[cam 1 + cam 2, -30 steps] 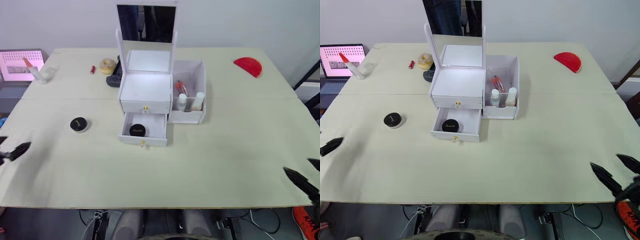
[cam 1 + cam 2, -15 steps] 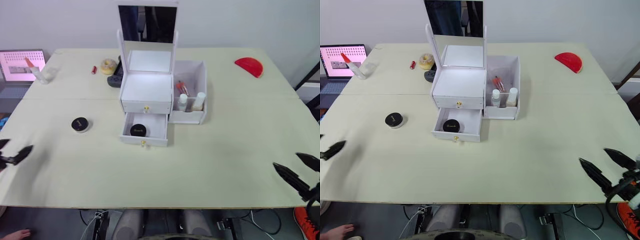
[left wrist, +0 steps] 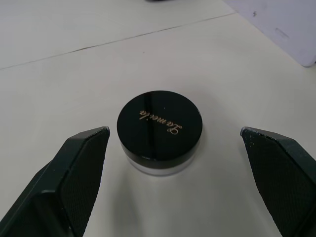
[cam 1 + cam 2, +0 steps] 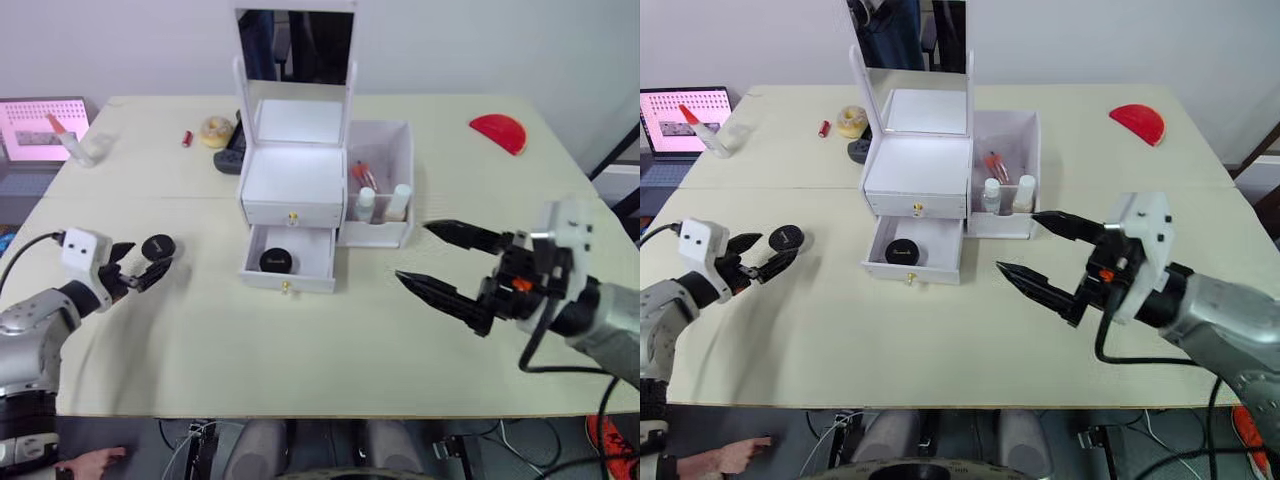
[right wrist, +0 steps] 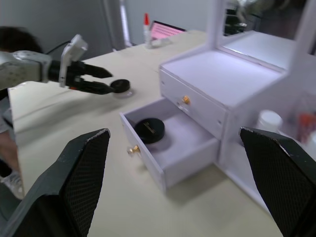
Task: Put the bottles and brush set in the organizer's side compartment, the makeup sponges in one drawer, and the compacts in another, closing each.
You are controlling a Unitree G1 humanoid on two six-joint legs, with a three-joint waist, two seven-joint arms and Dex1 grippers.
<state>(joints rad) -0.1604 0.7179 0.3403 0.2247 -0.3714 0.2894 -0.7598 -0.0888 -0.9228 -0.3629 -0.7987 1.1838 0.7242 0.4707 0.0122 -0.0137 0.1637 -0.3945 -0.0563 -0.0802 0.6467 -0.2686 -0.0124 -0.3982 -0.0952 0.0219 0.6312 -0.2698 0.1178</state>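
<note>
The white organizer stands mid-table with its mirror upright, its upper drawer shut and its lower drawer pulled out. One black compact lies inside that drawer. The other compact rests on the table to the left, between the spread fingers of my left gripper, which is open and not touching it. In the side compartment stand two bottles and the brush set. My right gripper hovers open just in front of that compartment. The makeup sponges are out of view.
A red semicircular piece lies at the far right. A laptop, a pink-tipped white tube, a yellow round item and a dark object sit at the back left. A person's hand shows below the table's front edge.
Both arms came in from the table's front corners. The left gripper now straddles the loose compact; the right gripper has moved up in front of the side compartment.
</note>
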